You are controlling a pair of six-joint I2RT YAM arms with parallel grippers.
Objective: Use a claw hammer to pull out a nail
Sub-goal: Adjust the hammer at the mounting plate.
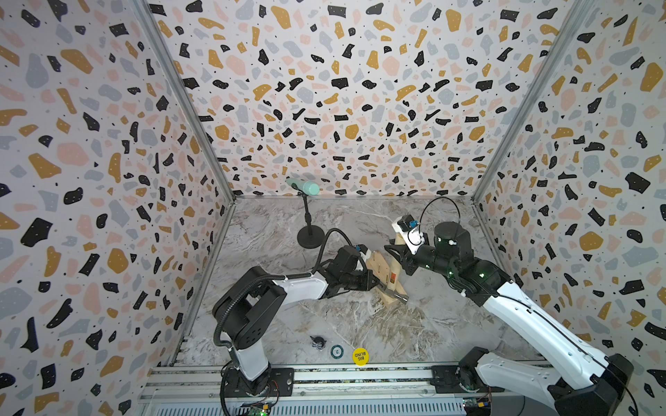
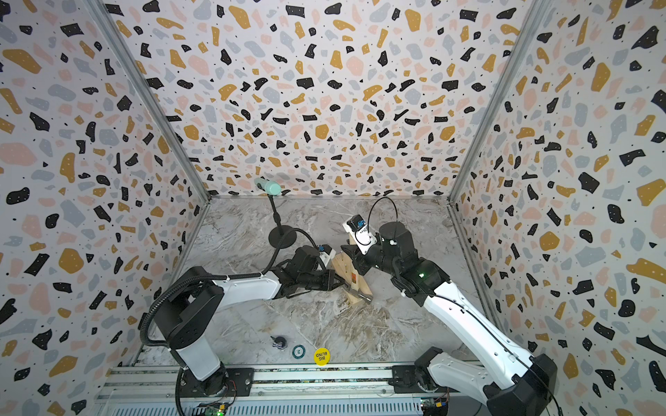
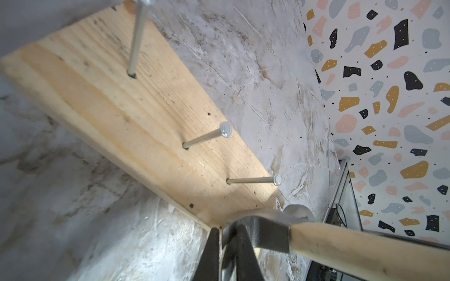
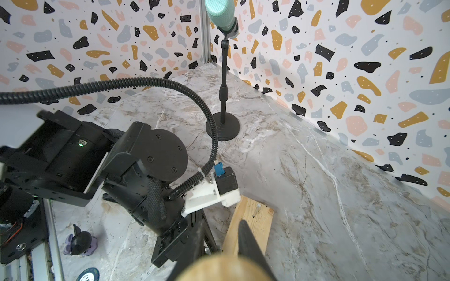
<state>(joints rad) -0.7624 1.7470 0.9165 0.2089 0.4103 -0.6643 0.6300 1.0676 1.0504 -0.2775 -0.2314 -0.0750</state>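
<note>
Claw hammer (image 1: 392, 274) runs along over the wood block (image 3: 121, 109) near the middle of the desk. Its steel head is at the block's end toward the desk's front edge, and its handle points toward the far edge. Right gripper (image 1: 396, 254) is clamped on the butt end of the handle. Left gripper (image 3: 227, 227) sits at the head with its fingers narrow on either side of the claw; I cannot tell whether they pinch it or merely flank it. Nail (image 3: 252, 180) closest to the head stands proud of the block, and so do two further nails (image 3: 207, 137). The claw is not hooked under any nail head. Judgement: hammer in hand, extraction not begun; engaging the claw and levering are left.
</note>
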